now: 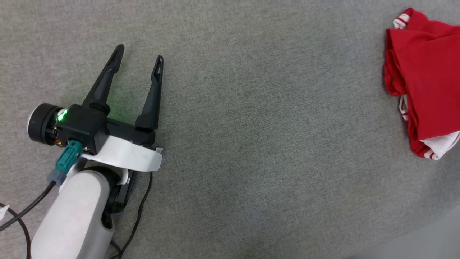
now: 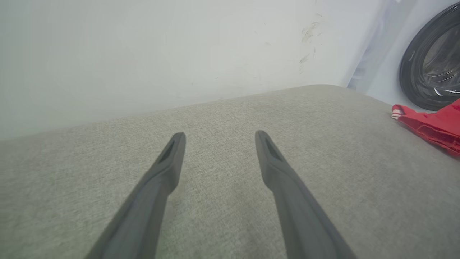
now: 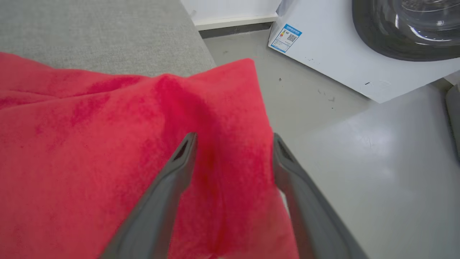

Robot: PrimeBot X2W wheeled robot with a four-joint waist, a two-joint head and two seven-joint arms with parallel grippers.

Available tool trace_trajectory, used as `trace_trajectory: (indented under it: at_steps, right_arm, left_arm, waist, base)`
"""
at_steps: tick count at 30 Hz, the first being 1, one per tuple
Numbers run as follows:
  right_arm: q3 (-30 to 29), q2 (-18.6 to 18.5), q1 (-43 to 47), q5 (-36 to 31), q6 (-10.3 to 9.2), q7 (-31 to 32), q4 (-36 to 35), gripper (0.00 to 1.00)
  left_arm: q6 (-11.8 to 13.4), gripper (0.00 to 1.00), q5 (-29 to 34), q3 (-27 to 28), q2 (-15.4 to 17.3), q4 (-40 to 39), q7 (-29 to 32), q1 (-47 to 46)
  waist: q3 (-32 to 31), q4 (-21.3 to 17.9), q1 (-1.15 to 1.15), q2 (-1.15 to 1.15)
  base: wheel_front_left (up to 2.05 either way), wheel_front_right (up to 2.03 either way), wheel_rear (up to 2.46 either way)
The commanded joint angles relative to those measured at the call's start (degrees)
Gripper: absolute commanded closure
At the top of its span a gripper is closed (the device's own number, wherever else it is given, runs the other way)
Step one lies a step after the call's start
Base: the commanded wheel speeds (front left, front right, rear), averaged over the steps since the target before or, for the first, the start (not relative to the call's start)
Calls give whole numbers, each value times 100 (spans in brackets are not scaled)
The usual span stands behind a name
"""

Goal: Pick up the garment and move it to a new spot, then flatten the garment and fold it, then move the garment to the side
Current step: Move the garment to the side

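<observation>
The garment (image 1: 427, 79) is a bright red shirt with white striped trim, lying bunched and folded at the far right edge of the grey fabric surface (image 1: 251, 144). In the left wrist view the garment (image 2: 431, 126) sits far off to the right. My left gripper (image 1: 140, 54) rests open over bare fabric at the left, its fingers spread (image 2: 219, 136) with nothing between them. In the right wrist view my right gripper (image 3: 234, 138) hangs just above the garment (image 3: 90, 144). Its fingers stand wide apart on either side of a raised red fold at the cloth's edge.
The grey surface ends just past the garment, with pale floor (image 3: 377, 162) below. A white washing machine (image 3: 323, 61) with a dark round door (image 2: 435, 72) stands beyond that edge. A pale wall (image 2: 143, 54) backs the surface. Black cables (image 1: 140, 212) trail by my left forearm.
</observation>
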Motion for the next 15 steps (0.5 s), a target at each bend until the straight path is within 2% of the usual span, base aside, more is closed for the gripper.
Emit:
trace_trajectory:
  at_steps: [1, 7, 15]
  right_arm:
    - [-70, -6, -77, -39, -6, -134, 44, 0]
    - [-166, 157, 191, 56, -6, -588, -66, 0]
    - [437, 467, 1108, 256, -6, -692, -1215, 0]
  left_arm:
    - [34, 0, -11, 9, 23, 25, -37, 59]
    - [70, 0, -179, 8, -82, 312, -192, 404]
    - [188, 0, -464, 71, -262, 721, -439, 966]
  waist:
    - [-101, -1, -1, 0]
    - [-741, -17, -1, 0]
    - [-1747, 112, -1, 0]
  base:
    - [0, 0, 0]
    - [0, 0, 0]
    - [0, 0, 0]
